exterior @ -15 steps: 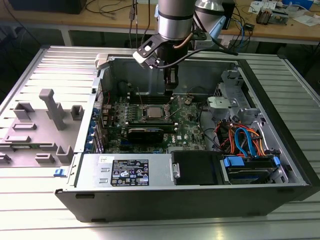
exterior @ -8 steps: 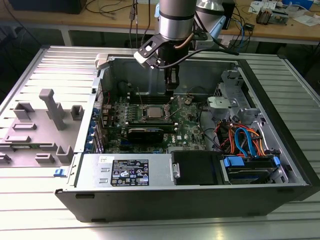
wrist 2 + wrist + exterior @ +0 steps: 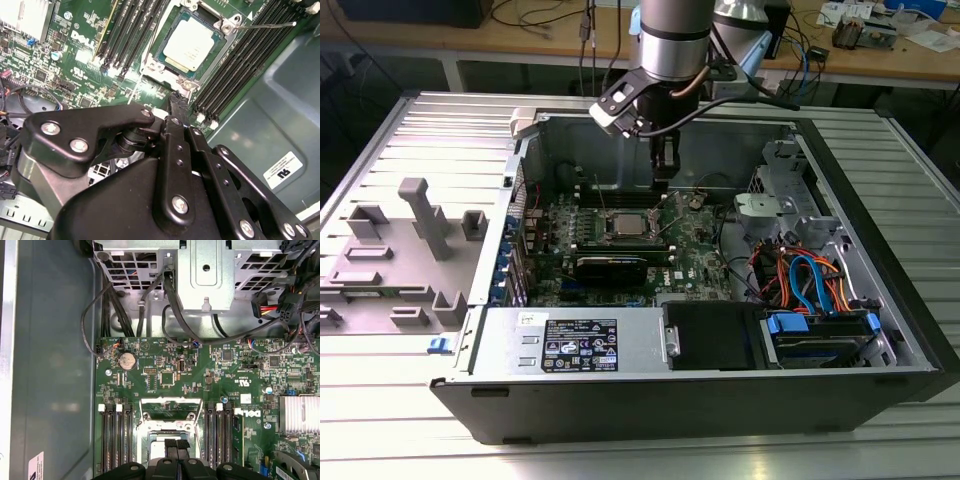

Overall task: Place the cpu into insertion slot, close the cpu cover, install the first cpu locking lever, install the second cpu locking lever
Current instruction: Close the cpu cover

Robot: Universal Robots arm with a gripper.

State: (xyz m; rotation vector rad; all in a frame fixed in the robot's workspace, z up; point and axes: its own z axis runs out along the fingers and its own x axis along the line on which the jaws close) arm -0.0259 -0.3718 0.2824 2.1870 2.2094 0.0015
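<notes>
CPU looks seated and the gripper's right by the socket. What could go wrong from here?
1. The gripper hangs close over the cpu. A slightly off descent might press on the chip or on the rim of the insertion slot.
2. A thin locking lever sticks out free across the memory slots. The arm could snag or bend it when it moves.

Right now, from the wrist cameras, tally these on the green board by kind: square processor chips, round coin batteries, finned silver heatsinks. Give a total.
Processor chip: 1
Coin battery: 1
Finned silver heatsink: 1
Total: 3
</notes>
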